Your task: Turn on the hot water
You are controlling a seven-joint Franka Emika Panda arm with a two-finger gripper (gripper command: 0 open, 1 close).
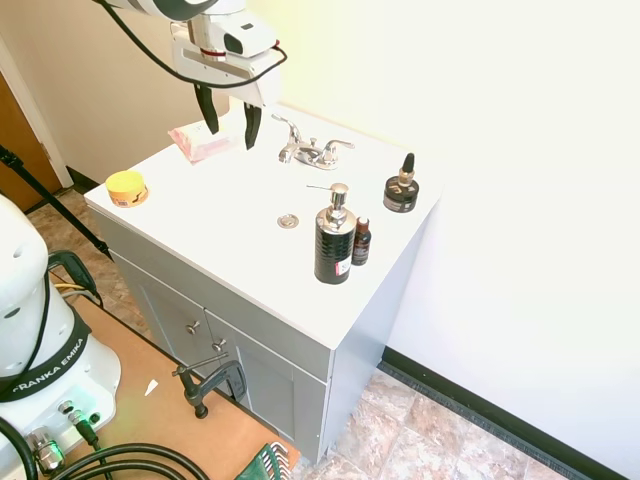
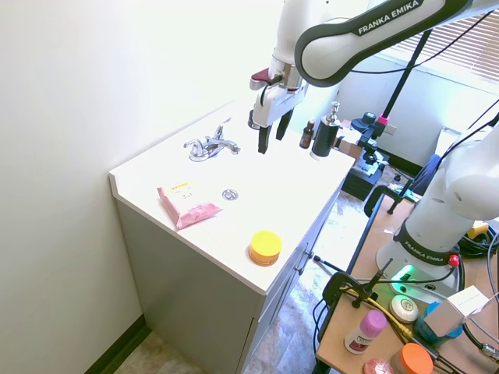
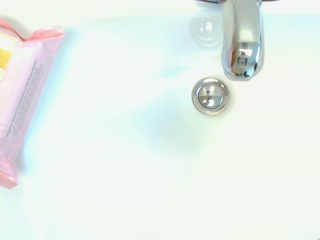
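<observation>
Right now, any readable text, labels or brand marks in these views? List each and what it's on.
"FRANKA EMIKA" on the white robot arm in the second exterior view.
"FRANKA EMIKA" on the second arm's base, same view.
"RANKA EMIKA", partly cut off, on the arm base band in the first exterior view.
Pink wipes packet: print blurred, unreadable.
Black soap pump bottle and small dark bottle: labels too small.
Yellow jar: no legible text.

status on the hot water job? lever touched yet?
Nothing done yet: no water shows at the short curved spout of the small chrome faucet, and its left-hand lever looks untouched. In hand: the gripper hangs open above the white sink counter, beside the faucet, holding nothing. Left: reach that lever and turn it.
</observation>
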